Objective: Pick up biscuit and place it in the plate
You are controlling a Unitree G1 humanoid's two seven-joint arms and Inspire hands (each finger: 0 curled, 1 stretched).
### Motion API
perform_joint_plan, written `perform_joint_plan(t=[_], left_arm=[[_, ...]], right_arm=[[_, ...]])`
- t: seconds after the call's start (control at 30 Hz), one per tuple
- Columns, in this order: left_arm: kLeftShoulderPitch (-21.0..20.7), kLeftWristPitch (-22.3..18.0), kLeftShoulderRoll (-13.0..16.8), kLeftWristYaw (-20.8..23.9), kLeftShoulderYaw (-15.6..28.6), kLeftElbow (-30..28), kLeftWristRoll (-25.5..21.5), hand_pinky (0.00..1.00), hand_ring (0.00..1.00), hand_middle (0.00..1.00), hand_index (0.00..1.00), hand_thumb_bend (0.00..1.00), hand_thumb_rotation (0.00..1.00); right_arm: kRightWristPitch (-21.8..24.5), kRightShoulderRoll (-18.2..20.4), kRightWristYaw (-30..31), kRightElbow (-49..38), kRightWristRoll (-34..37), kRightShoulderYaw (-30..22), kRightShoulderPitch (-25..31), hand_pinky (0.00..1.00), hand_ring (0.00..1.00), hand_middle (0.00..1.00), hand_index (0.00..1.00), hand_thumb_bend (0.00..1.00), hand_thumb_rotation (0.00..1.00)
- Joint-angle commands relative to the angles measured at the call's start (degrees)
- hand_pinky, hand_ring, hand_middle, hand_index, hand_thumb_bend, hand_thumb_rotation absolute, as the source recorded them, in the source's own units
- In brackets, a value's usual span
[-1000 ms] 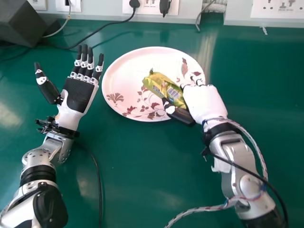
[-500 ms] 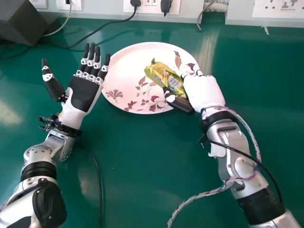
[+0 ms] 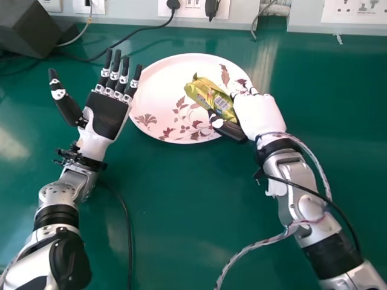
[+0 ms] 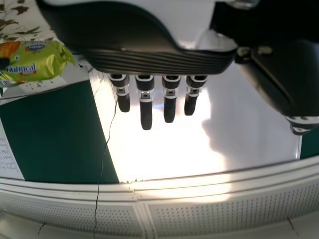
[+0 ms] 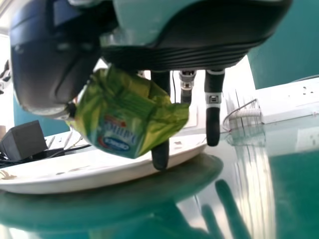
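In the head view, the right hand (image 3: 261, 116) is partly closed, its thumb and fingers pinching the green-yellow biscuit packet (image 3: 208, 96). The packet slants away from the hand's thumb side, over the near right part of the plate (image 3: 158, 81); whether it touches the plate cannot be told. The grip sits close to the rim, so opening here could leave the packet half on the edge, to tip back toward the bench (image 3: 172, 205). The left hand (image 3: 106, 116) is wide open, palm up and holding nothing, its fingertips at the plate's other side; a stray move of it could nudge the plate.

In the left wrist view, the left hand's fingers are straight and its palm free. The packet lies well apart from it.

In the right wrist view, the packet is held between the right hand's thumb and fingers, its wrapper creased. Loose film might cling to the thumb on release and drag the packet along as the hand withdraws. Lowering the fingers hard beside the rim might tilt the plate. Counted across the views, there are one packet, one plate and two hands.
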Motion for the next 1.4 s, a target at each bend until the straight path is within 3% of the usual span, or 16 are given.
perform_joint_plan(t=[0.0, 0.67, 1.0, 1.37], left_arm=[[3.3, -0.1, -1.5, -0.5, -0.4, 1.3, 0.7, 1.00, 0.88, 0.96, 0.99, 0.97, 0.34], [4.7, -3.2, -4.6, 0.9, -0.5, -2.8, 0.1, 1.00, 0.89, 0.96, 1.00, 0.97, 0.35], [5.9, -1.8, -5.3, 2.0, -0.7, -6.1, -0.6, 1.00, 0.89, 0.96, 1.00, 0.97, 0.35], [6.4, -2.4, -5.8, 2.9, -0.7, -7.4, -0.6, 1.00, 0.90, 0.97, 1.00, 0.94, 0.36]], right_arm=[[0.3, -0.6, 0.5, -1.2, 0.7, 0.2, 1.1, 0.57, 0.75, 0.77, 0.84, 0.62, 0.34], [1.1, -1.9, 1.1, -3.2, 1.1, 0.1, 1.5, 0.72, 0.91, 0.89, 1.00, 0.73, 0.59], [1.7, -2.0, 1.4, -4.8, 0.9, 0.2, 1.8, 0.74, 0.92, 0.92, 1.00, 0.75, 0.70], [3.5, -2.1, 2.1, -9.2, 0.7, -0.7, 3.2, 0.74, 0.91, 0.92, 1.00, 0.78, 0.73]])
